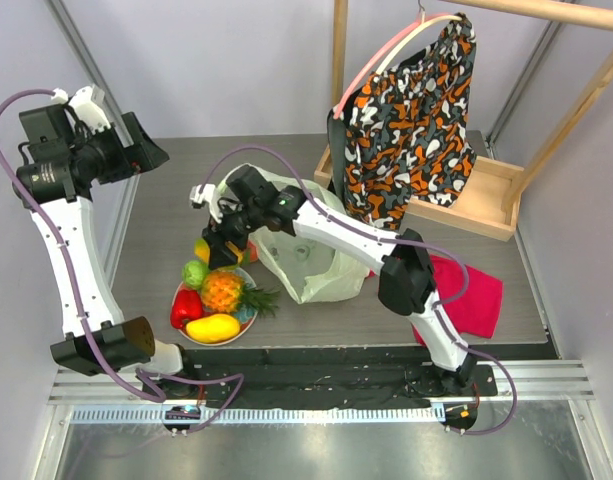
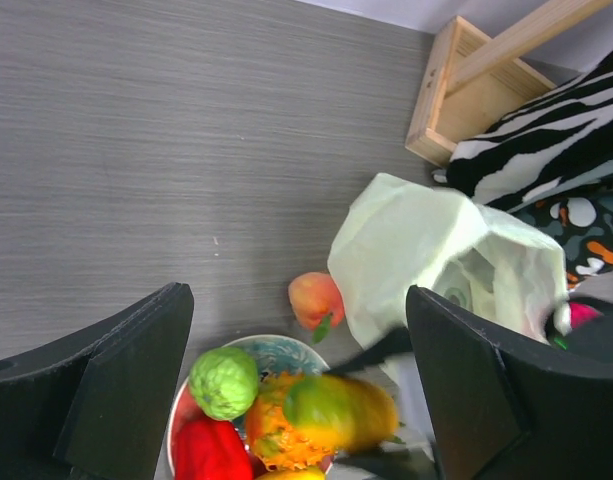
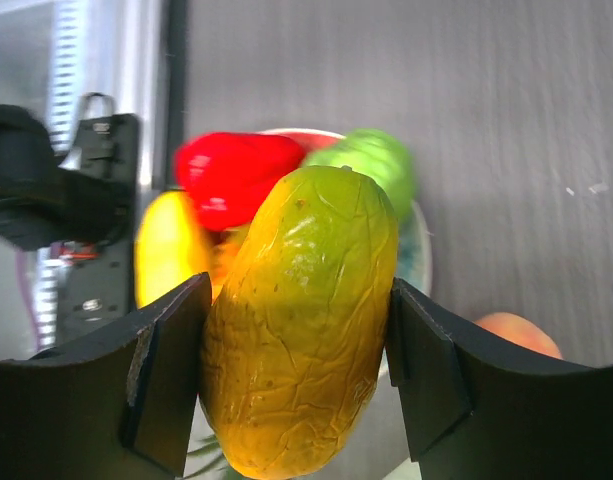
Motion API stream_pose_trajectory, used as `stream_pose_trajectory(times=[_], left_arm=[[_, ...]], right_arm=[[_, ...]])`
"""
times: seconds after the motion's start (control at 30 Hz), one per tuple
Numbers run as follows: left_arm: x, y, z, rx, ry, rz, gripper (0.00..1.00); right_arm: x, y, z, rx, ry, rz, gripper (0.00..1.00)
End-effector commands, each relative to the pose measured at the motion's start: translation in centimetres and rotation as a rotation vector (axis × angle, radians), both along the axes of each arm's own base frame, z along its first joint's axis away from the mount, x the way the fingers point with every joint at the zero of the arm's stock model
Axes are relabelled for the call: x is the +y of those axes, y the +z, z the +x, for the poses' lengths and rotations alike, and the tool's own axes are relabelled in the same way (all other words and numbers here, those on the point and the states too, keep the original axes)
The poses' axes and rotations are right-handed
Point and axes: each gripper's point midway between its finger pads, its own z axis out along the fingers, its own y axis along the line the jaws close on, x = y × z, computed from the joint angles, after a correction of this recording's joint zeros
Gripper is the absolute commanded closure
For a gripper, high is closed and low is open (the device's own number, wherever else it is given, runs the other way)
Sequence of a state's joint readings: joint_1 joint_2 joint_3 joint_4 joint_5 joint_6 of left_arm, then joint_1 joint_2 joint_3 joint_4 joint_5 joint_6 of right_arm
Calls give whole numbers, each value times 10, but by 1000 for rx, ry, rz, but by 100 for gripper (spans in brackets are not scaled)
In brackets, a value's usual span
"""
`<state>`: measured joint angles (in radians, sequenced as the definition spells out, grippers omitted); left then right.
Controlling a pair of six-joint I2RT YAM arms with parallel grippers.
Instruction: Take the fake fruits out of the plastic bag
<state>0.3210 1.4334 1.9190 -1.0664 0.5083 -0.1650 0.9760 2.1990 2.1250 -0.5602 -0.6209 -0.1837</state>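
Observation:
My right gripper point(image 3: 298, 300) is shut on a green-yellow mango point(image 3: 301, 330), holding it in the air over the plate point(image 1: 186, 330); it reaches left past the bag point(image 1: 218, 248). On the plate lie a pineapple point(image 1: 224, 290), a green round fruit point(image 1: 194, 273), a red piece point(image 1: 186, 306) and a yellow mango point(image 1: 213, 327). A peach point(image 2: 314, 298) rests on the table beside the pale plastic bag point(image 1: 311, 265), which lies crumpled behind the plate. My left gripper point(image 1: 144, 150) hangs high at the back left, open and holding nothing.
A red cloth point(image 1: 471, 290) lies right of the bag. An orange-black-white garment point(image 1: 411, 120) hangs from a wooden rack whose base point(image 1: 486, 195) stands at the back right. The right arm spans the table's middle above the bag.

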Motion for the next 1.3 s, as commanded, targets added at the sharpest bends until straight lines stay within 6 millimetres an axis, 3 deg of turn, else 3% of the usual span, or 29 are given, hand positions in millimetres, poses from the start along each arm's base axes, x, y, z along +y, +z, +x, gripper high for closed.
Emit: stream_pose_trajectory(times=[0.0, 0.23, 0.53, 0.63, 1.0, 1.27], left_arm=[[-9, 12, 2, -50, -37, -44, 8], [-12, -7, 0, 1, -65, -50, 8], [-7, -25, 0, 50, -53, -43, 9], [-7, -27, -1, 56, -51, -37, 9], [-8, -34, -3, 72, -62, -40, 9], [-10, -40, -3, 82, -70, -53, 10]], right_arm=[[1, -13, 46, -49, -82, 7, 52], [-2, -39, 62, 33, -62, 3, 51], [-1, -77, 39, 203, 26, -10, 49], [1, -79, 33, 250, 36, -5, 50], [6, -115, 40, 283, -10, -47, 46], [0, -126, 34, 305, -15, -77, 45]])
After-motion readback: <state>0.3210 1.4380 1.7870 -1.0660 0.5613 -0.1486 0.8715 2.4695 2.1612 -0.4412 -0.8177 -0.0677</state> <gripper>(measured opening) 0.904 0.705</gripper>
